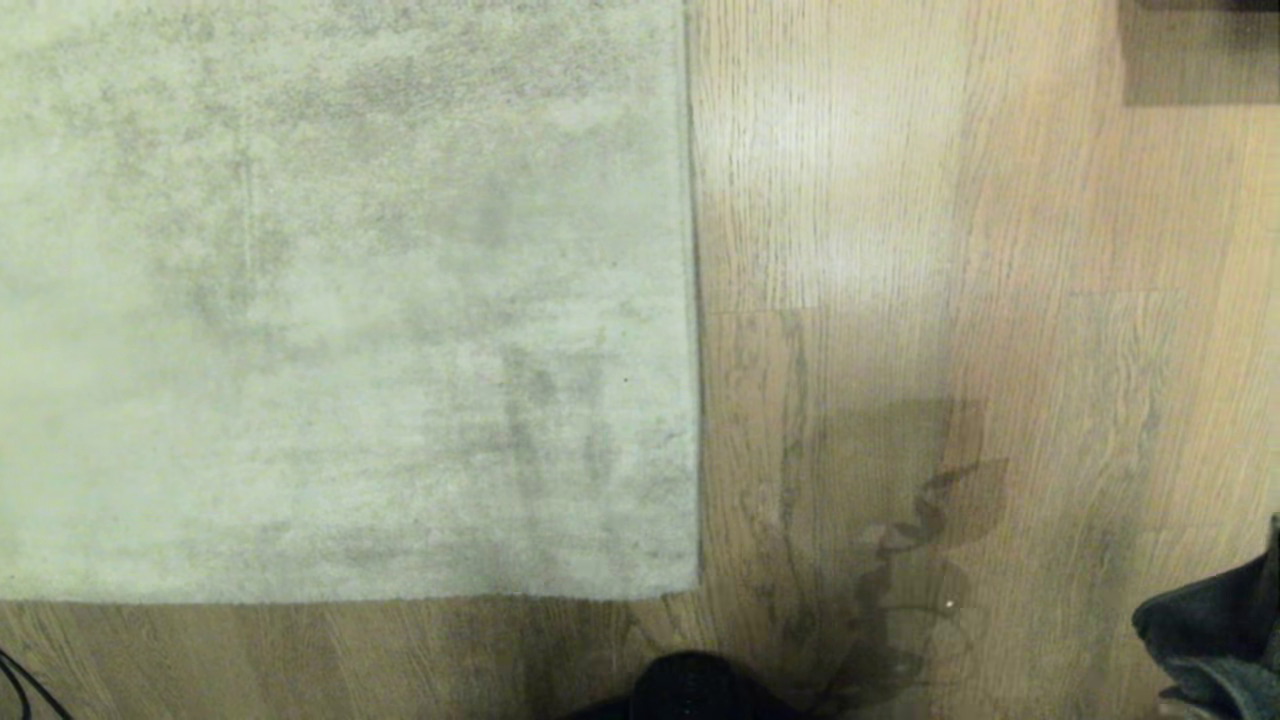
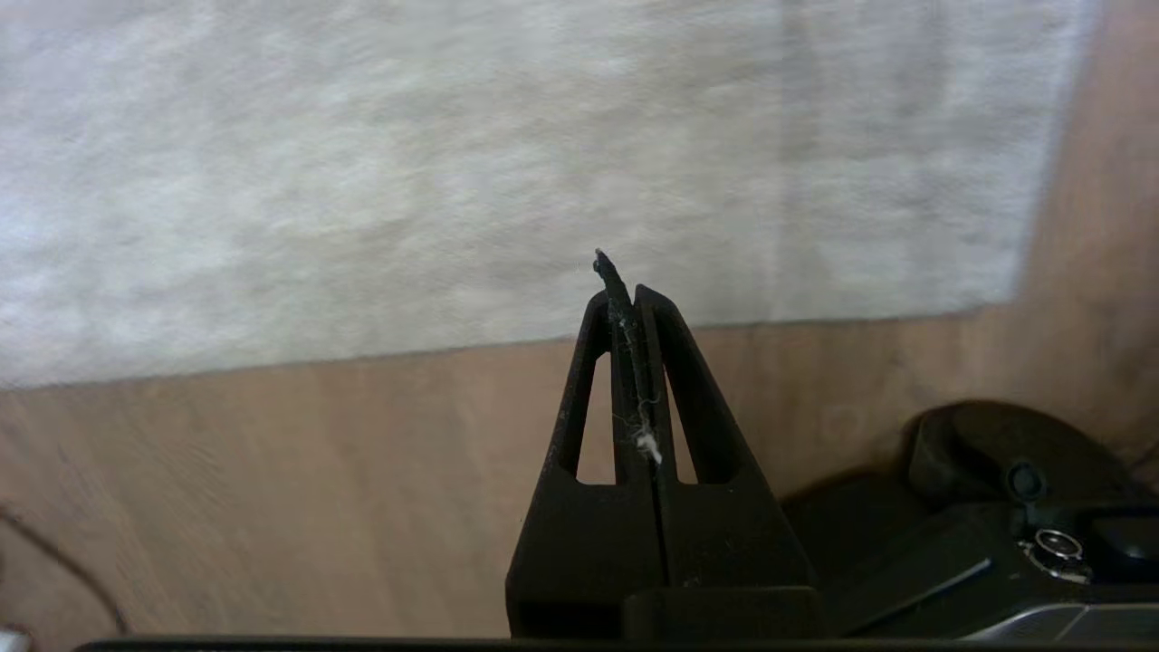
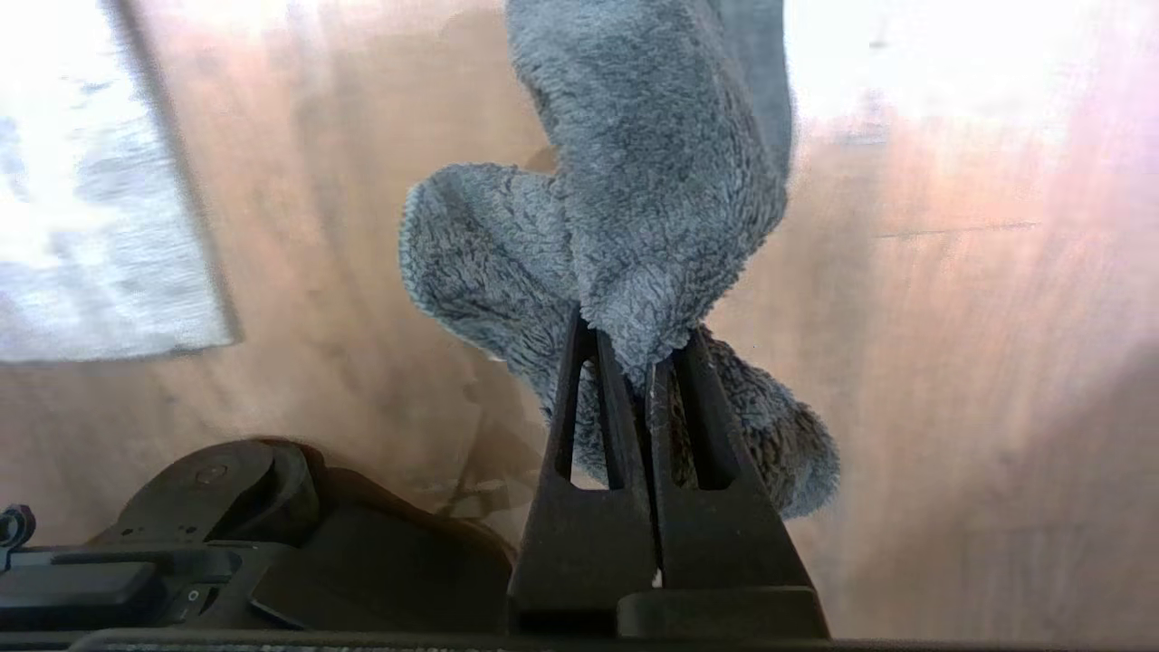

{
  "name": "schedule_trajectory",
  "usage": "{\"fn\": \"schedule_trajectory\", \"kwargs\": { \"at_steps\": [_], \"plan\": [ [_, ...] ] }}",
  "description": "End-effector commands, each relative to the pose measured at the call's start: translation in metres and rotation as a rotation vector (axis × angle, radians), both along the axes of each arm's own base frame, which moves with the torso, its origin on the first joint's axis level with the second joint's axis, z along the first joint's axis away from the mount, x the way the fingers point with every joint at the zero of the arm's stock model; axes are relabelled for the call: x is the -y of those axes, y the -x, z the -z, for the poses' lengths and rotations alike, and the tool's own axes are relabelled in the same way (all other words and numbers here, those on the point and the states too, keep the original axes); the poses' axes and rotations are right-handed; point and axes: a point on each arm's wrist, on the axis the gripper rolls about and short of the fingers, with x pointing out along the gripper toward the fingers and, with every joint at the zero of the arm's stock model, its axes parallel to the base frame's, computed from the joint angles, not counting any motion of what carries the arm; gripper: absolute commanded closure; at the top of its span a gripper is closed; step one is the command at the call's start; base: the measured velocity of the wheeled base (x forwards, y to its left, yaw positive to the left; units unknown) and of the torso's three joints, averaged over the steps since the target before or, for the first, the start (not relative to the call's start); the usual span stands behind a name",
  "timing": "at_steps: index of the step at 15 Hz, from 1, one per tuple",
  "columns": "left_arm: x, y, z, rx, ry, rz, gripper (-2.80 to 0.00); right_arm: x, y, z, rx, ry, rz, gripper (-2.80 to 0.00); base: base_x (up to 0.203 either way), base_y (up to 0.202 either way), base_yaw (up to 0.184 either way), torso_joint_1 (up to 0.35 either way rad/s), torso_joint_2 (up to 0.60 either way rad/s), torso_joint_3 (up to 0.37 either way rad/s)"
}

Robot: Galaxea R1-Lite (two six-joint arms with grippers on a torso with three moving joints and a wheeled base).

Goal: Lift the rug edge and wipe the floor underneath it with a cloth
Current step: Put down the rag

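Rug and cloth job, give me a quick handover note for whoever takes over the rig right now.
Left gripper: shut, empty, above the floor near the rug's near border.
Right gripper: shut on the cloth, held off the floor to the right of the rug.
Rug edge: lying flat, corner at the robot's front, nothing lifted.
Done: cloth is in hand.
Left: lift the rug edge with the left gripper, wipe the floor beneath with the cloth, lay the rug back.
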Motion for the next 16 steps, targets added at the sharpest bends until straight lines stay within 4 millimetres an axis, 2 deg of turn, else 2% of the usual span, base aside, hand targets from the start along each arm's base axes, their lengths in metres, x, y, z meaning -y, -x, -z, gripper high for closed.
{"fn": "schedule_trajectory", "kwargs": {
  "at_steps": [1,10,16],
  "plan": [
    [0.0000,-0.0001,0.0001,-0.002,0.000,0.000,0.00,0.0000,0.0000,-0.0001,0.001,-0.002,0.000,0.00,0.000,-0.190,-0.005,0.002,0.00,0.007],
    [0.0000,0.0000,-0.0004,-0.001,0.011,-0.001,0.00,0.0000,-0.0001,-0.0001,-0.001,0.000,0.000,0.00,0.000,-0.182,0.001,0.001,0.00,0.002],
    [0.0000,0.0000,-0.0004,-0.001,0.011,-0.001,0.00,0.0000,-0.0001,-0.0001,-0.001,0.000,0.000,0.00,0.000,-0.011,0.000,0.000,0.00,0.000]
  ]
}}
